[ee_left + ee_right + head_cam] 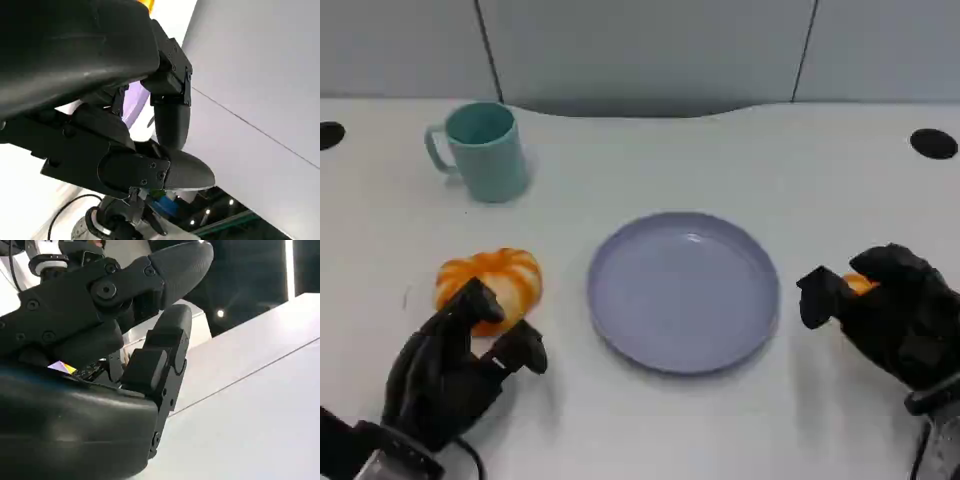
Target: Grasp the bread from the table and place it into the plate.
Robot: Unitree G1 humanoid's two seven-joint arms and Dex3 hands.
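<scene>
The bread (492, 279), a round orange loaf with pale stripes, lies on the white table left of the lilac plate (682, 290). My left hand (460, 360) sits just in front of the bread with its fingers slightly apart, and one fingertip reaches the loaf's near edge without gripping it. In the left wrist view that hand's fingers (170, 115) are nearly closed with nothing between them, and a strip of the plate (135, 102) shows past them. My right hand (885, 310) rests right of the plate, fingers loosely curled and apart (160, 355).
A teal mug (482, 150) stands at the back left. A small orange thing (860, 284) peeks out behind my right hand; whether they touch is unclear. Two black holes (933, 143) mark the table's far corners. Bare table lies between mug and plate.
</scene>
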